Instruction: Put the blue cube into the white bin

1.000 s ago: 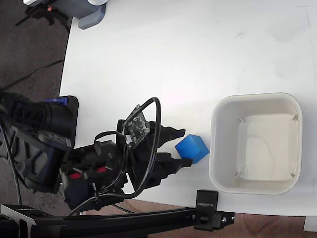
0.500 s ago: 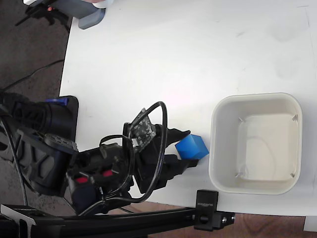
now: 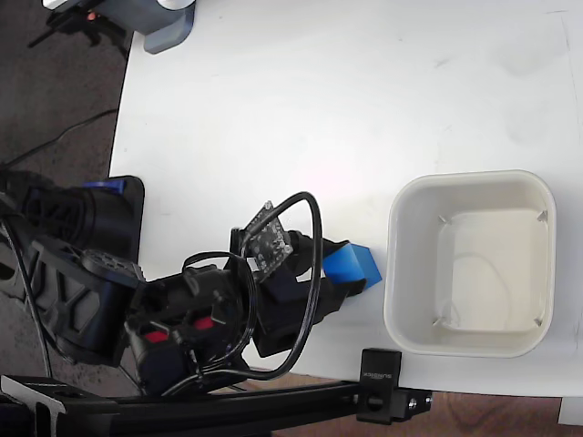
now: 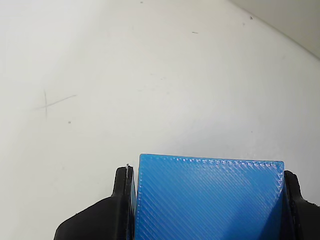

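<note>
Since a second ago the gripper (image 3: 339,270) has slid forward toward three o'clock in the fixed view, so that its fingers, then short of the cube (image 3: 352,267) and spread, now flank it; the cube itself has barely shifted; in the wrist view the cube (image 4: 210,197) fills the gap, a black finger (image 4: 122,200) flush against each side face, so the jaws look clamped on it, though whether it has left the table (image 3: 319,118) cannot be told; gripping opposite flat faces keeps it from twisting; the bin (image 3: 397,273) stands just beside the cube at three o'clock, open side up, so the carry should be brief: lift over the near rim, then release
</note>
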